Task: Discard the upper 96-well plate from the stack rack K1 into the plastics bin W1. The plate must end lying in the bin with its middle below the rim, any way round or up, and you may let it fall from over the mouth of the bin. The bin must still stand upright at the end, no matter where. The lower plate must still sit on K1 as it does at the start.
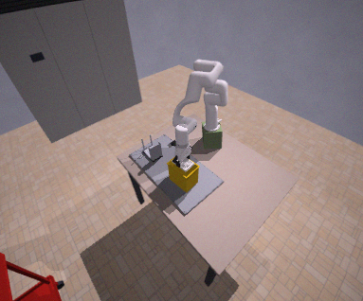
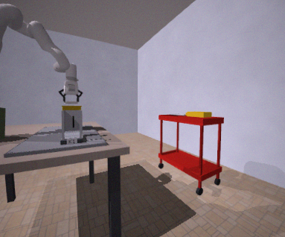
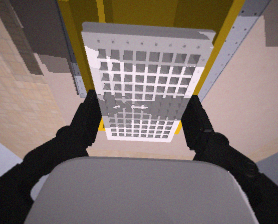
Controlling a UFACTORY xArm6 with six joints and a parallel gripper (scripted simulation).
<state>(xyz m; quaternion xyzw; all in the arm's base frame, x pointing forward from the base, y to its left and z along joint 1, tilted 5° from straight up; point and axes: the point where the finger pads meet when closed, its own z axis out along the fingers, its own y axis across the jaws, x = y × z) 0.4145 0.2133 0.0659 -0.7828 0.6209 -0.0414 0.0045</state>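
Note:
My gripper (image 3: 142, 103) is shut on the white 96-well plate (image 3: 145, 85), with one black finger on each long side. The plate hangs level over the open mouth of the yellow bin W1 (image 3: 145, 15), above its rim. In the top view the gripper (image 1: 185, 163) is right over the bin (image 1: 184, 174), which stands upright on the grey mat. The grey stack rack K1 (image 1: 152, 151) stands to the left of the bin. In the exterior view the gripper (image 2: 71, 98) is above the bin's yellow rim (image 2: 71, 107), which shows behind the rack (image 2: 71, 127). The rack's lower plate is too small to make out.
The arm's green pedestal (image 1: 212, 136) stands at the back of the table. A grey mat lies under the rack and the bin. A red cart (image 2: 190, 147) stands by the right wall and a tall grey cabinet (image 1: 61, 50) stands at the far left.

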